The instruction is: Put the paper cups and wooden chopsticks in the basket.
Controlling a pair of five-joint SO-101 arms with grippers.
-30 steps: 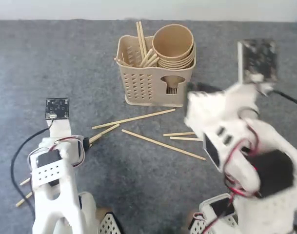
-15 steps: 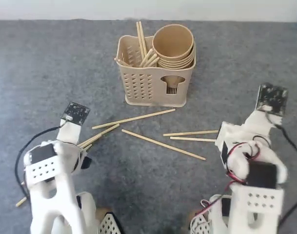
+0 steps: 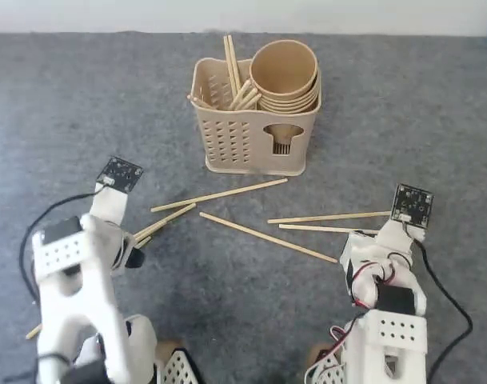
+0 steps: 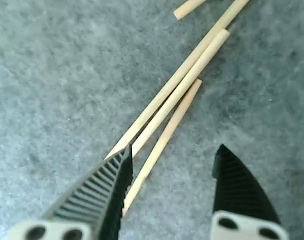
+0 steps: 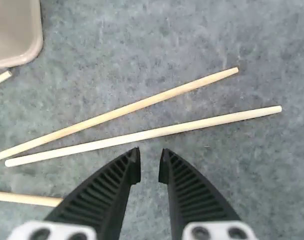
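A beige basket (image 3: 255, 136) stands at the far side of the grey bench (image 3: 67, 104). It holds stacked paper cups (image 3: 283, 68) and several wooden chopsticks (image 3: 231, 60). More loose chopsticks (image 3: 267, 237) lie scattered on the bench in front of it. The left pincer (image 4: 174, 150) hangs with its jaws wide apart over three of them lying side by side. The right pincer (image 5: 149, 151), jaws barely apart and empty, hovers just beside two others.

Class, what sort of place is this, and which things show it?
Likely a robot test table: left arm and right arm on a grey mat, a basket of paper cups, loose chopsticks.
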